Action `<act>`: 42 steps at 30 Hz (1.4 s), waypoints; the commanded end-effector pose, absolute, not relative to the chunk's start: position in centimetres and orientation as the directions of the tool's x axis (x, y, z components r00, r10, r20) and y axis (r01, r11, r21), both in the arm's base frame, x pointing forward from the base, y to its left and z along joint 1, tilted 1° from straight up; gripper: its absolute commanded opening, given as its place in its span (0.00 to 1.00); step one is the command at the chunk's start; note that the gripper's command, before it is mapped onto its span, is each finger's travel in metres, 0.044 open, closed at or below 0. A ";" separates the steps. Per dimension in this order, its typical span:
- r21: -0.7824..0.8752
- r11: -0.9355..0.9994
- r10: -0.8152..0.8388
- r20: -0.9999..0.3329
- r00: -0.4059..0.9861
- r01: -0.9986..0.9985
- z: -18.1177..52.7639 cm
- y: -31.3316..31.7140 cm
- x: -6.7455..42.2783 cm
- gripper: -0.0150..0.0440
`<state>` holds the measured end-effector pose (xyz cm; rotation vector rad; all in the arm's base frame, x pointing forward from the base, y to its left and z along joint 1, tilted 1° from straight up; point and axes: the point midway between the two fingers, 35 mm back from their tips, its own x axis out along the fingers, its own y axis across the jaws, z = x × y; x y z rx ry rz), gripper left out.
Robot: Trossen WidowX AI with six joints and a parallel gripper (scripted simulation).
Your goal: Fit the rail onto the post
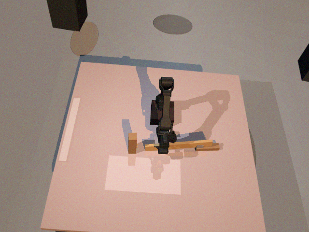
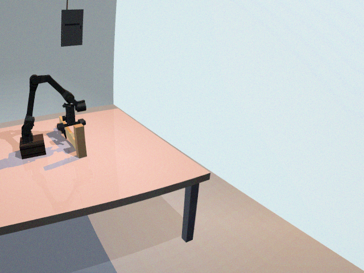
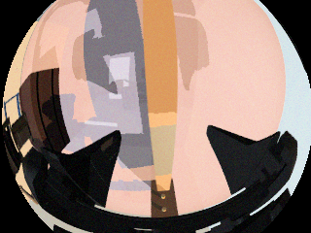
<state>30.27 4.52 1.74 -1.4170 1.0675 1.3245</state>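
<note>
The wooden rail (image 1: 190, 144) (image 2: 70, 135) (image 3: 160, 63) slopes down toward the post, its far end on the low footboard block (image 1: 209, 148). Its near end is low by the table, with a gap to the post in the top view. The short wooden post (image 1: 132, 147) (image 2: 80, 142) stands upright; its two pegs show in the wrist view, one the upper peg (image 3: 163, 196), the other the lower peg (image 3: 164, 210). My gripper (image 2: 71, 132) (image 3: 164, 132) is open, pointing down over the rail's near half, one finger to each side. The rail's holes are hidden, and so is the bracket's inside.
The arm's dark base block (image 1: 154, 113) (image 2: 32, 149) (image 3: 41, 109) stands behind the rail, on the arm's side. The arm reaches over from it. The table's edge (image 2: 164, 190) is well beyond the post in the exterior view.
</note>
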 end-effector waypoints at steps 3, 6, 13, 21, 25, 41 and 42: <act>-0.049 -0.232 -0.010 -0.999 0.052 -0.972 0.6 4.5 30.1 1.00; -0.049 -0.232 -0.010 -0.999 0.052 -0.972 0.1 4.5 30.1 1.00; -0.048 -0.232 -0.010 -0.999 0.052 -0.972 -1.0 4.5 30.1 1.00; -0.048 -0.232 -0.010 -0.999 0.052 -0.972 -1.1 4.5 30.0 0.73; -0.048 -0.232 -0.010 -0.999 0.052 -0.972 -1.1 4.5 30.0 0.56; -0.048 -0.232 -0.010 -0.999 0.052 -0.972 -1.1 4.5 30.0 0.25; -0.048 -0.232 -0.010 -0.999 0.052 -0.972 -1.1 4.5 30.0 0.25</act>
